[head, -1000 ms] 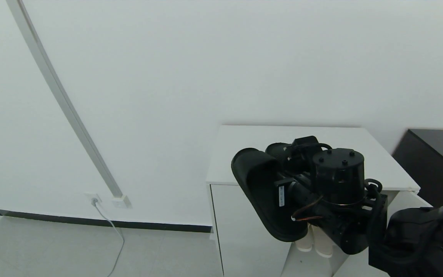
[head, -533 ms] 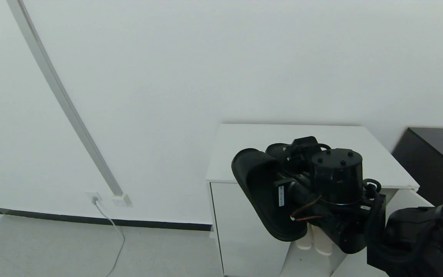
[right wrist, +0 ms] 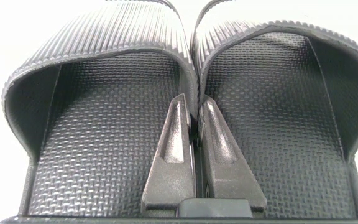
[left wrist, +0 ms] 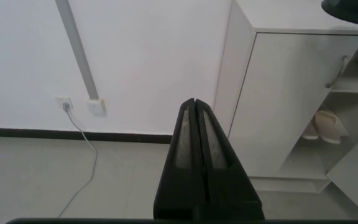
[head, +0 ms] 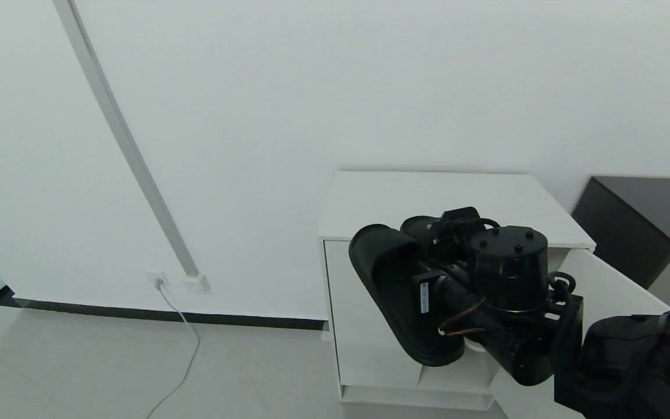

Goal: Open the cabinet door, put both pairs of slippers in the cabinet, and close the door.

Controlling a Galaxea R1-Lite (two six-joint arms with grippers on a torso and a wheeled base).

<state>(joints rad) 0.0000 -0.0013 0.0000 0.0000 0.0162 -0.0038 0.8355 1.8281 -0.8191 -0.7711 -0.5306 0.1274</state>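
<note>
— Likely handling of the black slippers (head: 399, 297)?
— Light, by the look; soft, foam-like, bendable. Ribbed straps and pebbled footbeds, so not slippery. Best pinched at the two touching inner side walls.
— State of the right gripper (right wrist: 193, 106)?
— Clenched on exactly those walls, holding the pair side by side.
— Where?
— Lower centre-right of the head frame, in the air before the white cabinet (head: 428, 198), strap ends toward upper left. Right door (head: 608, 285) swung open.
— Anything inside?
— Pale slippers (left wrist: 325, 124) on a shelf.
— And the left gripper (left wrist: 194, 106)?
— Pressed closed, grasping nothing.
</note>
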